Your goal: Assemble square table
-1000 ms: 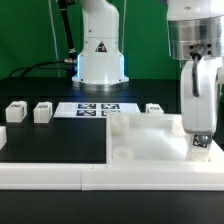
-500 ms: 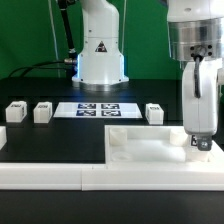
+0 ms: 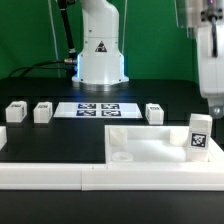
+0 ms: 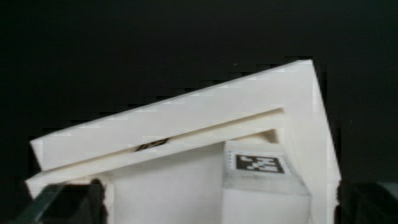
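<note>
Clearly leg [image 3: 199, 123] upright on square table [image 3: 150, 152] (black-and-white tag [image 3: 198, 142] facing camera).

Robot lab, marker board [image 3: 98, 109], black table [image 3: 55, 140]

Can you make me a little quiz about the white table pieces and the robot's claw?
1. How many loose legs sit on the dark surface, off the tabletop?
2. True or false: the gripper is squeezing the upright leg.
3. Where does the upright leg stand? A) on the marker board B) on a corner of the tabletop C) on the border wall

Key: 1. Three. 2. False: it hangs above the leg, open. 3. B.
</note>
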Robot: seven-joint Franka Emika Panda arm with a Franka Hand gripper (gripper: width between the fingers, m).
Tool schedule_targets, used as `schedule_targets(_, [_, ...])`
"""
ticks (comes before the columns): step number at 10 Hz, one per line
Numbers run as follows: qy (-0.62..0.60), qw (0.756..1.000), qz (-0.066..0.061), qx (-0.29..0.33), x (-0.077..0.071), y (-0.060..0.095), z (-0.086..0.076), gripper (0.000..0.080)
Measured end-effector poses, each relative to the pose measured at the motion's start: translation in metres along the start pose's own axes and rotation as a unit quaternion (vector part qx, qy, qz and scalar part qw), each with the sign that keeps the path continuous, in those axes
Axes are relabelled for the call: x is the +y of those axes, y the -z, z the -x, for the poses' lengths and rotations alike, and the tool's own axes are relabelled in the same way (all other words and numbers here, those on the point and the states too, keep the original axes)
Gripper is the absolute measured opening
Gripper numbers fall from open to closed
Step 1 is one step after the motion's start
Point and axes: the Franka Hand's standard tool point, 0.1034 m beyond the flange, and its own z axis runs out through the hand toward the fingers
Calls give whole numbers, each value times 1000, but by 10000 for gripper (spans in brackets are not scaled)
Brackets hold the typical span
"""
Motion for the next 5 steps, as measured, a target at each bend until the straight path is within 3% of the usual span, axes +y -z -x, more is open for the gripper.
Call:
schedule_targets(1, [1,1000,-4,-3,-1,7,2,649])
schedule_targets(5, [1,1000,-2,-1,0,3,1,649])
